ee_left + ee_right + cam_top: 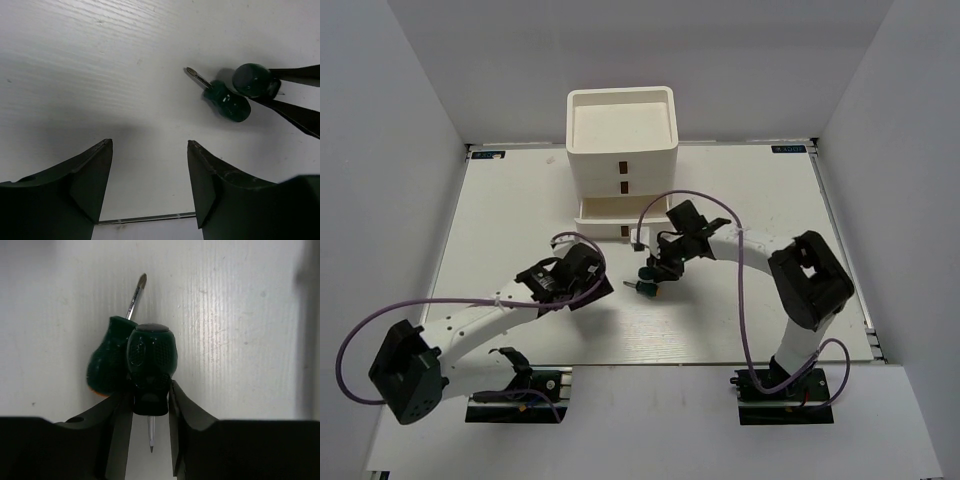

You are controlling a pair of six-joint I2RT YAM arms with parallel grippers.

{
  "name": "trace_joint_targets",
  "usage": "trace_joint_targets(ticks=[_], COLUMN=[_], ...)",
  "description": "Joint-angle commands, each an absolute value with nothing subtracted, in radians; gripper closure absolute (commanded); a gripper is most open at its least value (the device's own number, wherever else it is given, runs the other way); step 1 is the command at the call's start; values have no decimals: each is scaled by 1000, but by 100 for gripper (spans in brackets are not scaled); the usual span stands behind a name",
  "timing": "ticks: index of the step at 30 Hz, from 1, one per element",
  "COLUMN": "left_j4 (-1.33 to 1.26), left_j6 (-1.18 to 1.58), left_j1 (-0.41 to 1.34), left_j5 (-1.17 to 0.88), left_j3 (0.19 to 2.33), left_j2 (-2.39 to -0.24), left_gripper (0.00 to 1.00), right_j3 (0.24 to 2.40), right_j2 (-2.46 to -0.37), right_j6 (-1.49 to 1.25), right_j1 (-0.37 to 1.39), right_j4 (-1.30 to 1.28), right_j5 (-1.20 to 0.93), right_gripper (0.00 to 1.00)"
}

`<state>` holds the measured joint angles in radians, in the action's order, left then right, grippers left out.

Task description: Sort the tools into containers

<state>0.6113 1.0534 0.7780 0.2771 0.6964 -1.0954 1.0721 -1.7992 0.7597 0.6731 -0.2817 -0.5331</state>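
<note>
Right gripper [150, 405] pinching one stubby screwdriver [151, 357] low on its handle, beside its twin [106, 365] on the table [520, 200] — could swivel or slip out before the organizer [620, 160]. Left gripper [150, 170] spread, empty.

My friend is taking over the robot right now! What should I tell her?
Left gripper: open, empty, above the table.
Right gripper: shut on one stubby green screwdriver.
Second green screwdriver: lying on the table beside the held one.
Organizer: bottom drawer pulled out.
Done: no other tools in view.
Left: both screwdrivers need to go into the organizer.
</note>
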Motion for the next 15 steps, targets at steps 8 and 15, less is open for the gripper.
trace_joint_targets(ticks=[8,15], left_j4=[574,594], left_j6=[1307,1423], left_j1=[762,762], left_j5=[135,77], left_j3=[871,934], left_j2=[-1324,-1428], left_gripper=[27,24], right_j3=[1342,1500], right_j2=[-1655,-1833], right_j6=[768,966], right_j1=[661,649], right_j4=[-218,-178], right_j5=[-393,-256], right_gripper=[100,100])
